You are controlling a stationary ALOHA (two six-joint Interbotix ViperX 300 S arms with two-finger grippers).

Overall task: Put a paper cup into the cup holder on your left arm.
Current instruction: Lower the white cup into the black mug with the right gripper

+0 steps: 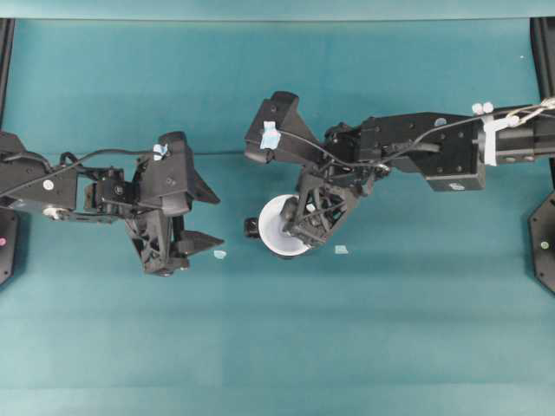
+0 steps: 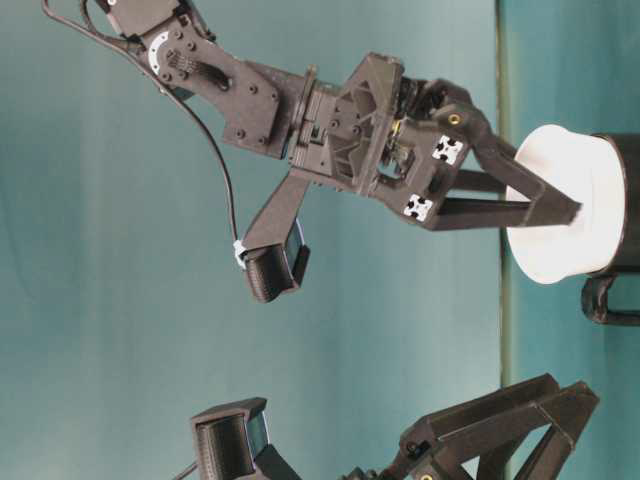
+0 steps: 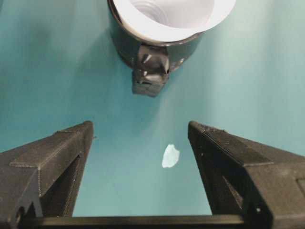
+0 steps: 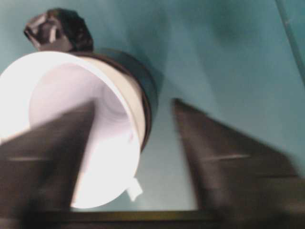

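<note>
i see the paper cup seated in the black cup holder; my right gripper is spread, one finger inside the rim, gripping nothing; left gripper gapes empty; thin, crushable walls, so i'd pinch the rim lightly.

The paper cup sits in the cup holder.

The plain white paper cup sits upright inside the glossy black cup holder, its wide rim flaring above the holder's edge. The holder stands near the middle of the teal counter, handle stub pointing left.
</note>
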